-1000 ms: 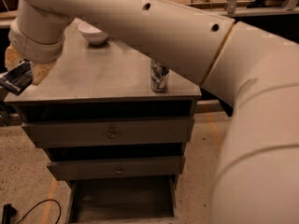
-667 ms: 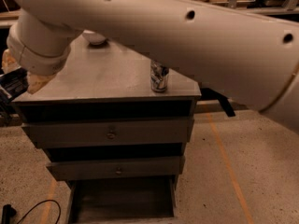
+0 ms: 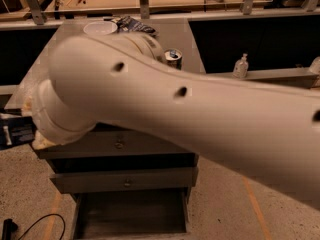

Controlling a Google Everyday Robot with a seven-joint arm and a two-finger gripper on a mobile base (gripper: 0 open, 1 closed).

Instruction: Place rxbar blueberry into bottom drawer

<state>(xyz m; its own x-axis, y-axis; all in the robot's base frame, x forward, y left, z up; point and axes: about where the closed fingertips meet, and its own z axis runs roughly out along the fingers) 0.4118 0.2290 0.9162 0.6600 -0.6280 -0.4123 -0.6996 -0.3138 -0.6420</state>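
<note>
The rxbar blueberry (image 3: 12,132), a dark navy bar with pale lettering, hangs in the air at the far left, just off the cabinet's left side above cabinet-top height. My gripper (image 3: 20,130) is at the end of the white wrist (image 3: 55,119) and is shut on the bar; the wrist hides most of it. The bottom drawer (image 3: 129,214) is pulled open at the foot of the cabinet, a dark, bare tray, below and to the right of the gripper. My big white arm crosses the middle of the view.
On the cabinet top (image 3: 192,39) stand a printed can (image 3: 173,58), a white bowl (image 3: 100,28) and a blue-and-white bag (image 3: 131,24). Two shut drawers with knobs (image 3: 125,180) lie above the open one. A black cable (image 3: 35,226) lies on the floor at the left.
The arm has swung across the view and now covers the middle of it. The wrist with the bar has moved toward the camera and sunk a little at the left side.
</note>
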